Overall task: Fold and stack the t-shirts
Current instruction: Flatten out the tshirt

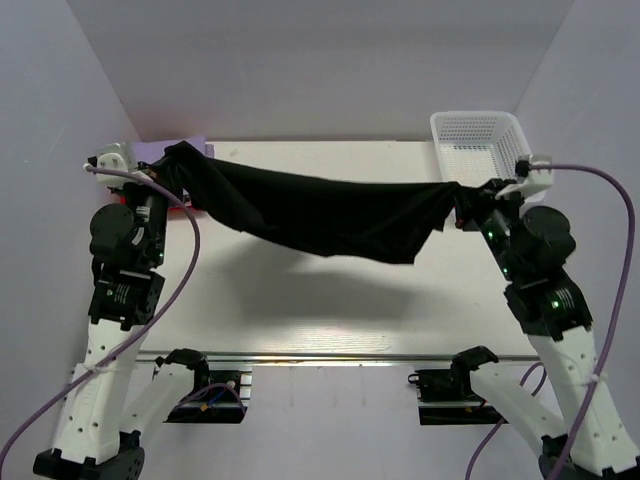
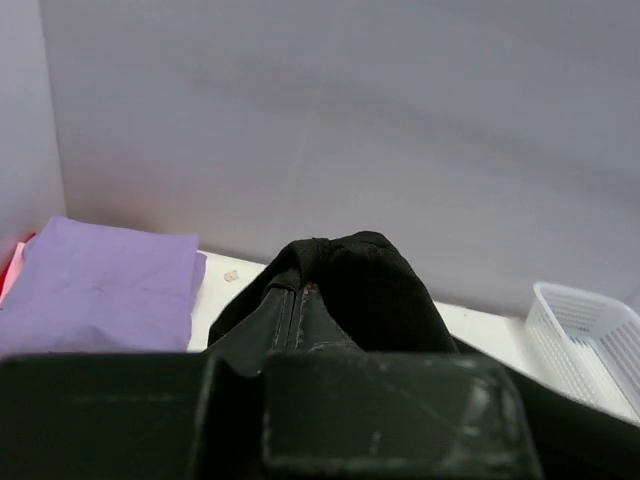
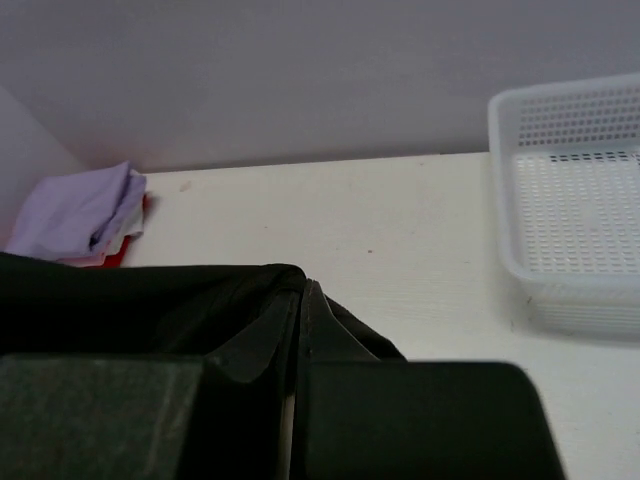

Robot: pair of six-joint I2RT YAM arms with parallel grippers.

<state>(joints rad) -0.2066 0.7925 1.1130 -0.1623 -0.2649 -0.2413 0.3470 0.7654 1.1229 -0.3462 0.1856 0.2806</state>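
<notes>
I'm holding the black shirt point(image 1: 320, 215) strung btwn both arms above the table point(image 1: 300, 310) so it spreads flat for folding. Left claw point(image 2: 300, 305) & right claw point(image 3: 303, 300) each pinch an edge, prob. the corners. Purple shirt point(image 2: 100, 280) is already stacked at far left.

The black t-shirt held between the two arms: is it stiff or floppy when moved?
Probably floppy: the black t-shirt sags between the left tool and the right tool. Likely light: two small pinches carry it. It may swing when moved.
</notes>
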